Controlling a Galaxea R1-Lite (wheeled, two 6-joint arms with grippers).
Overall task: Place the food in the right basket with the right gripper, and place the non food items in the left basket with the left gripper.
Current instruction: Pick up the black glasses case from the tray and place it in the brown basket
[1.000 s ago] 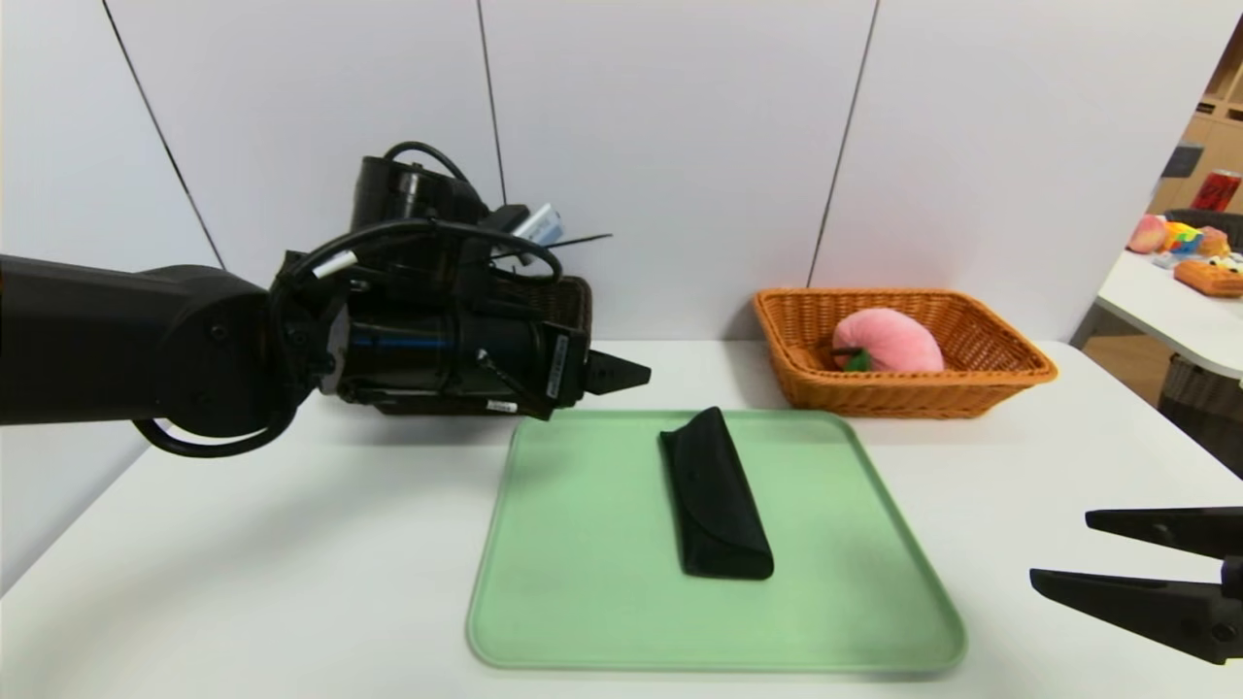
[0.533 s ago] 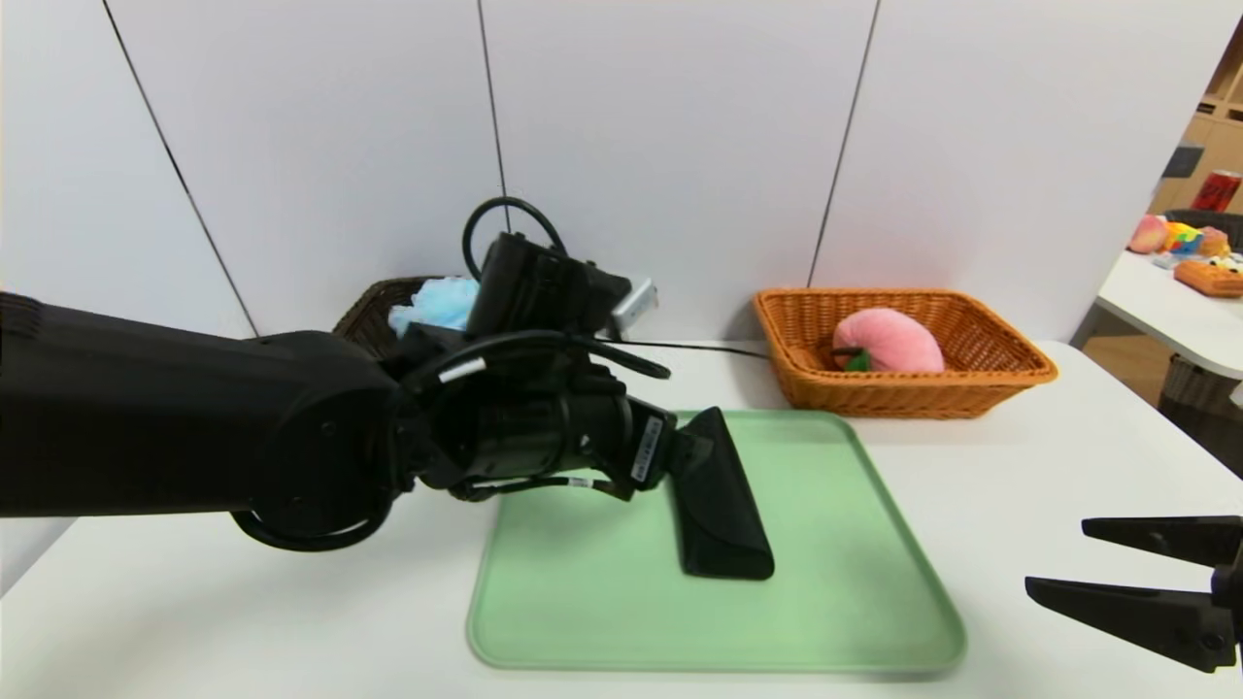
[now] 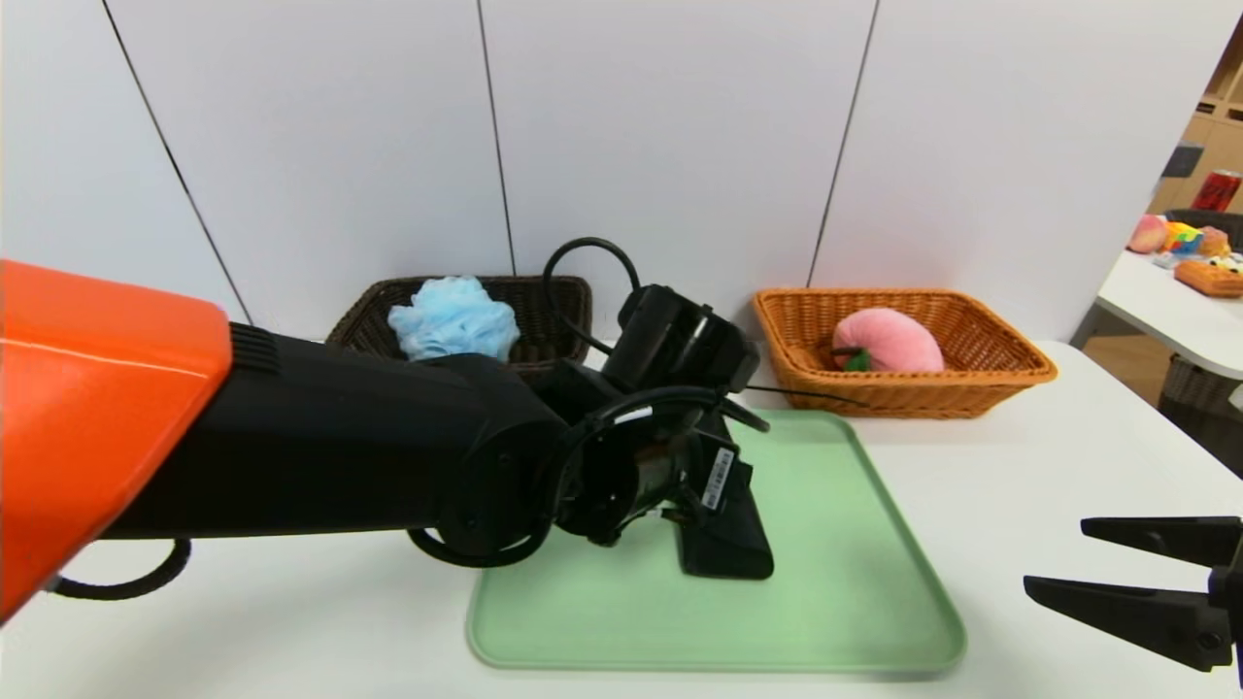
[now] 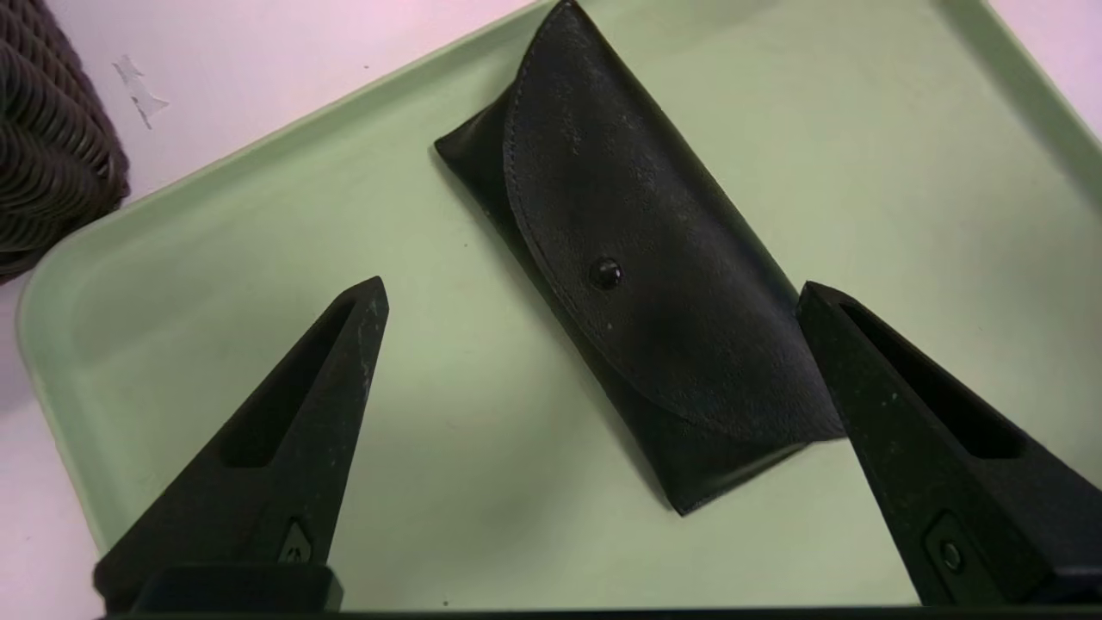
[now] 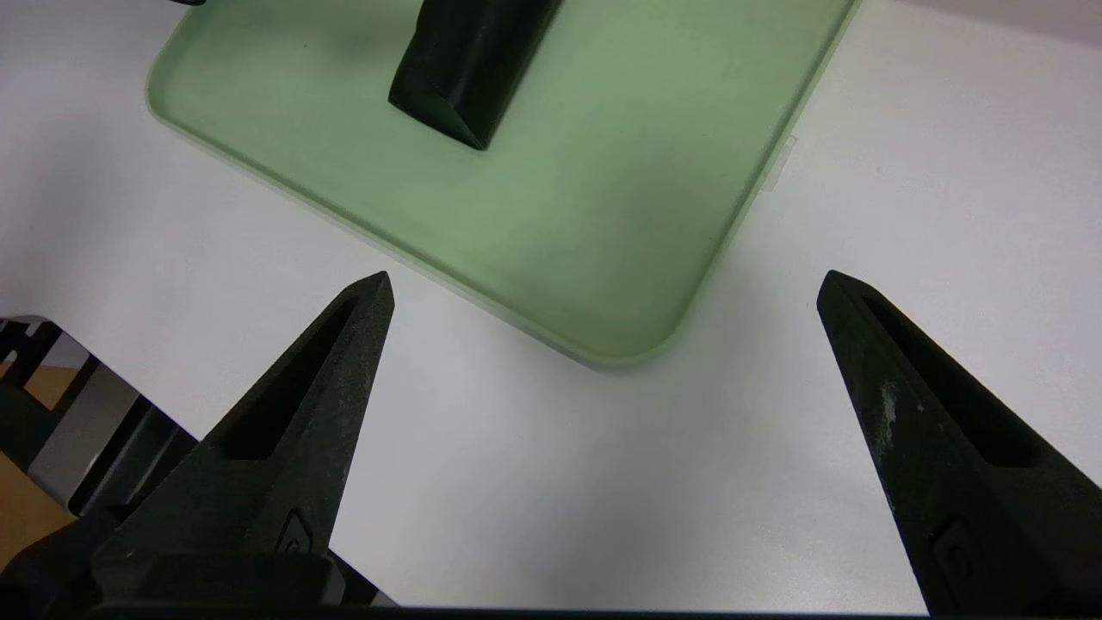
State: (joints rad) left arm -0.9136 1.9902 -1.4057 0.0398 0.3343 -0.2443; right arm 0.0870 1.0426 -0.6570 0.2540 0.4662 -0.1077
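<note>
Lying on the green tray [image 3: 621,621], the long black snap case [image 4: 663,258] runs slantwise between the left gripper's [image 4: 592,295] wide-open fingers — one tip overlaps its edge (touching, I can't tell) — so the gripper probably needs turning. The right gripper [image 3: 1054,558] waits wide open beside the tray.

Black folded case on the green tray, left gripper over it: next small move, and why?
Probably shift and turn the open left gripper to straddle the black folded case, then lower: the case lies slantwise, nearer one fingertip, ungripped. The open right gripper can wait beside the green tray.
</note>
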